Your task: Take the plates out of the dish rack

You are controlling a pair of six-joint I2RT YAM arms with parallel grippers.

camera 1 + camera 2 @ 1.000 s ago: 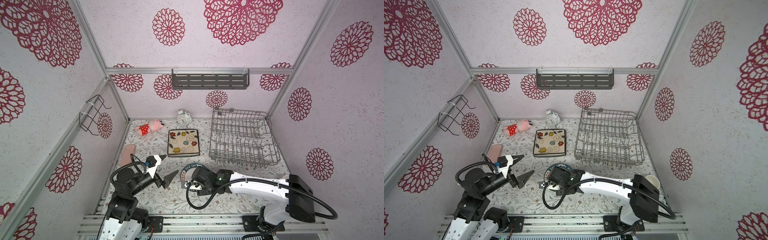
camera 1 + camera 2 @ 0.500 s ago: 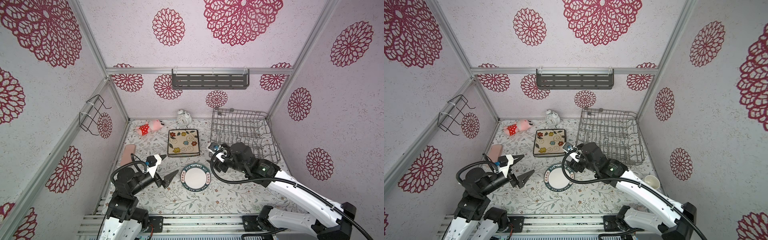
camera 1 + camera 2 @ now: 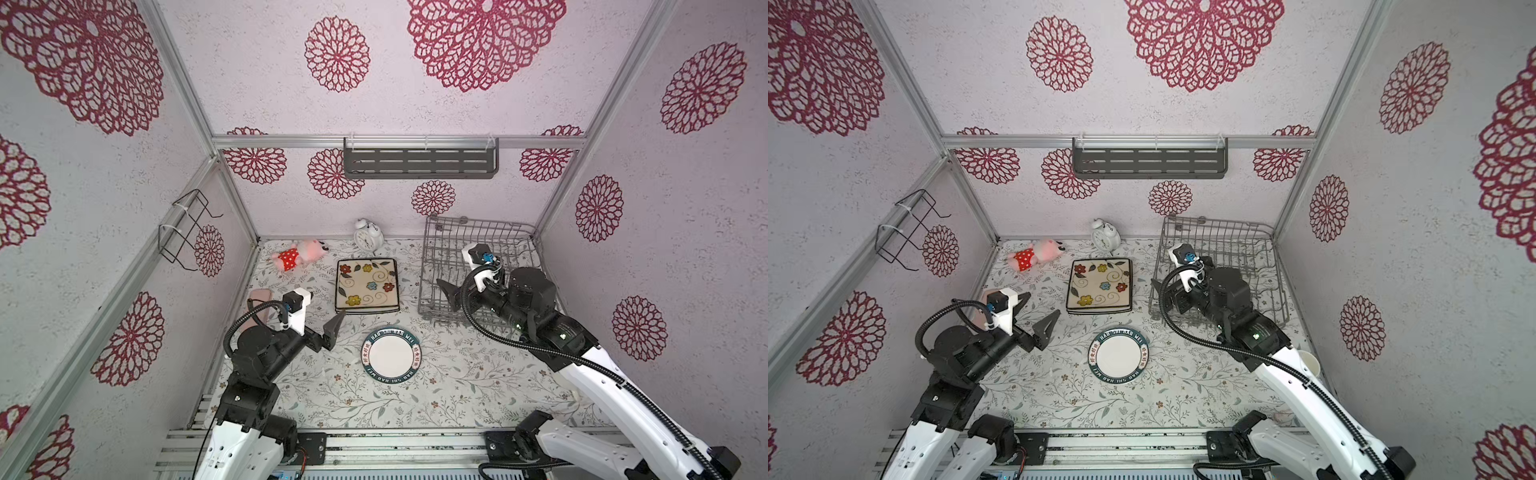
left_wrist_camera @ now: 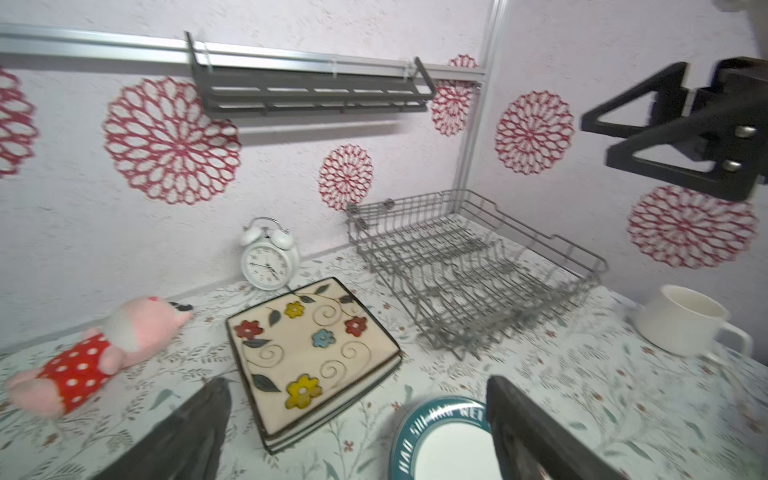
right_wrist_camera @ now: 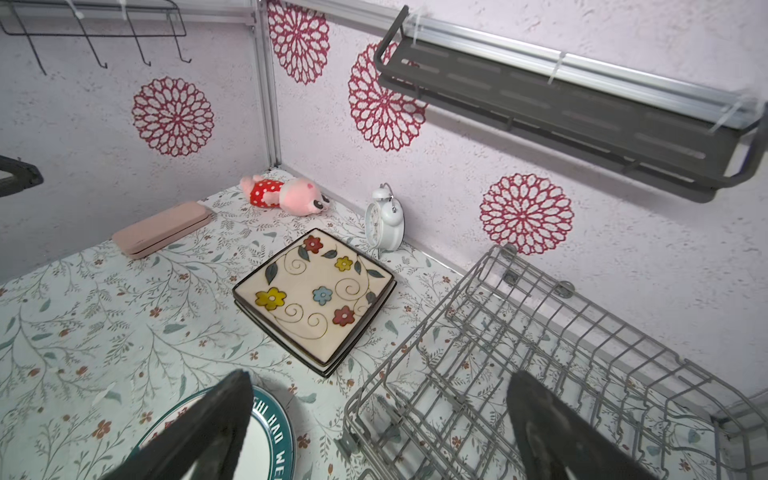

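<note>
zero left in your dish rack (image 3: 498,237); plates (image 3: 365,284) lie on the bench (image 3: 457,386). left gripper (image 3: 1038,306), right gripper (image 5: 380,374): fingers wide, empty.

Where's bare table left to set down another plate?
Widest: bare table in front of the round plate, running right toward the mug. Also the patch between the case and the square plates, under the left fingers. Crowded: back row, plush, clock, square plates, rack; only a slim gap between plates and rack.
</note>
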